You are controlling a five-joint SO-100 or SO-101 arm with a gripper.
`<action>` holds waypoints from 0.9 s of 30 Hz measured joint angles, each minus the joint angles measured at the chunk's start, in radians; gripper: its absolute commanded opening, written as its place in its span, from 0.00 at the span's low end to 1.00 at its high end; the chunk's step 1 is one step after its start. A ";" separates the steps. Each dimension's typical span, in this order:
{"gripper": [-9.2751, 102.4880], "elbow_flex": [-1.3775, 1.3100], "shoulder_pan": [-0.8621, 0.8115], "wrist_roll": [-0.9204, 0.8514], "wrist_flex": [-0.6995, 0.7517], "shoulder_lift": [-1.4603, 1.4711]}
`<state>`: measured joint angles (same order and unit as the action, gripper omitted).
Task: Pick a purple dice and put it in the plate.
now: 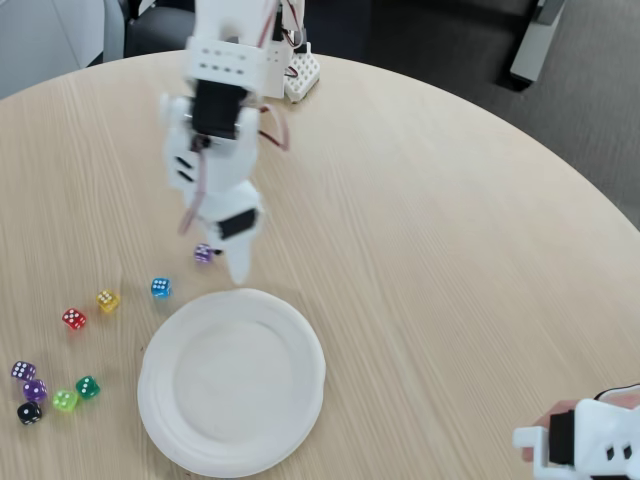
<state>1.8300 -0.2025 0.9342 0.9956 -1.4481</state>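
The plate lies bare, the gripper at its twelve o'clock, fingers clamped on a purple dice.

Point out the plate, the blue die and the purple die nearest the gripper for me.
plate (165,400), fixed view, on its left rim.
blue die (160,287), fixed view, on its top face.
purple die (203,253), fixed view, on its visible face, just left of the gripper (232,262) tip.
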 measured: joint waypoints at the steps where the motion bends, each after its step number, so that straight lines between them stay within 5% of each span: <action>1: 0.24 0.000 -0.009 0.005 0.006 0.000; 27: 0.24 0.000 -0.143 0.098 0.014 0.000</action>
<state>1.8300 -0.3451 1.0324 1.0094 -1.4481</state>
